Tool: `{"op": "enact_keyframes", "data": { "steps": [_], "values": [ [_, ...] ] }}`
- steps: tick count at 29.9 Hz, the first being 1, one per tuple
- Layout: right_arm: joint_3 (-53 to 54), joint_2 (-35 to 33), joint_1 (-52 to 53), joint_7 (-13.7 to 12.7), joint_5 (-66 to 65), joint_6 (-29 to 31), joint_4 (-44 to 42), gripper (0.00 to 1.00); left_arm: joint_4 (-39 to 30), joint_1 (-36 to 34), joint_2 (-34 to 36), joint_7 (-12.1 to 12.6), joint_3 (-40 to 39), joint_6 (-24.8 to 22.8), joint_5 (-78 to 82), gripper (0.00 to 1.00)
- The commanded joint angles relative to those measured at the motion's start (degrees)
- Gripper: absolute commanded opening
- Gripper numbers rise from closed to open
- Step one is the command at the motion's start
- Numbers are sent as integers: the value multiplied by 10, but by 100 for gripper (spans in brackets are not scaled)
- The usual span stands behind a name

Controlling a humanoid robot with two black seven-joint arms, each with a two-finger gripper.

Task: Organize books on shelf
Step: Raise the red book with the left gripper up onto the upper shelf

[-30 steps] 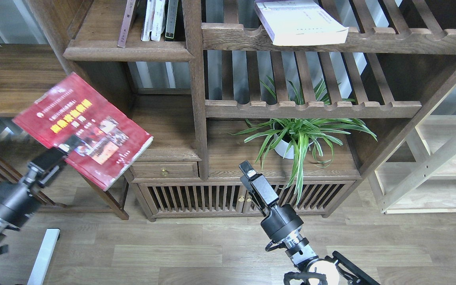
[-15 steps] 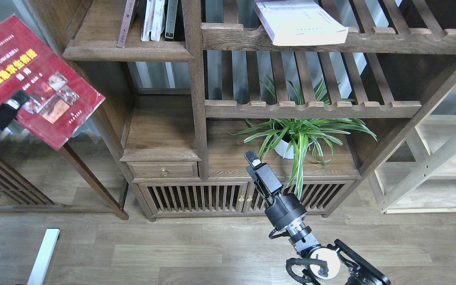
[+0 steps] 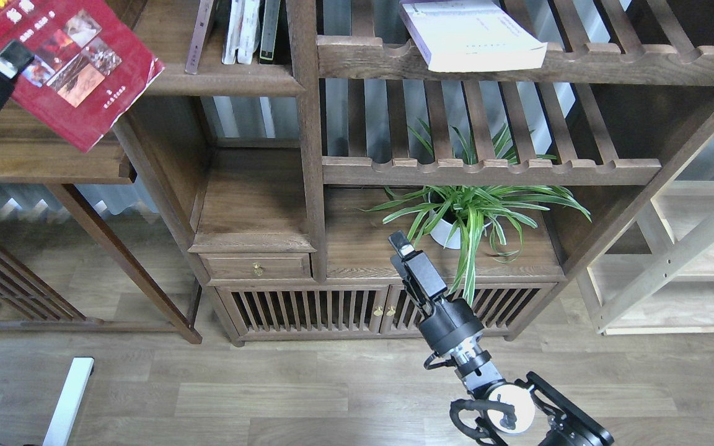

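Red paperback book with yellow title band [image 3: 78,80] is clamped by its near edge in the left tool [image 3: 5,61], held tilted above the dark-brown solid wooden shelf [image 3: 41,162]. Level the book before lowering. Right tool [image 3: 401,244] holds nothing; its opening cannot be told.

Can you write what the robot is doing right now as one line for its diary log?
left gripper: shut on red book, raised at top left | right gripper: empty, near potted plant | pale lilac book: flat on slatted shelf

The red book [image 3: 78,74] and upright books [image 3: 242,31] are cut off at the top edge.
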Motion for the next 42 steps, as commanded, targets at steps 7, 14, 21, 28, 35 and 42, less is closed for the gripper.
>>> {"op": "enact_keyframes", "data": {
  "steps": [7, 14, 21, 28, 35, 42],
  "values": [
    [0, 0, 0, 1, 0, 0, 4, 100, 1, -54, 1, 0, 26, 0, 44, 1],
    [0, 0, 2, 1, 0, 0, 4, 100, 3, -98, 5, 0, 51, 0, 63, 1],
    [0, 0, 10, 1, 0, 0, 4, 99, 0, -126, 13, 0, 69, 0, 89, 1],
    [10, 0, 24, 1, 16, 0, 4, 99, -7, -149, 33, 0, 71, 0, 98, 1],
    [35, 0, 24, 1, 17, 0, 4, 99, -7, -150, 50, 0, 74, 41, 101, 1],
    [59, 0, 21, 1, 17, 0, 4, 99, -13, -154, 52, 0, 88, 112, 134, 1]
  ]
}}
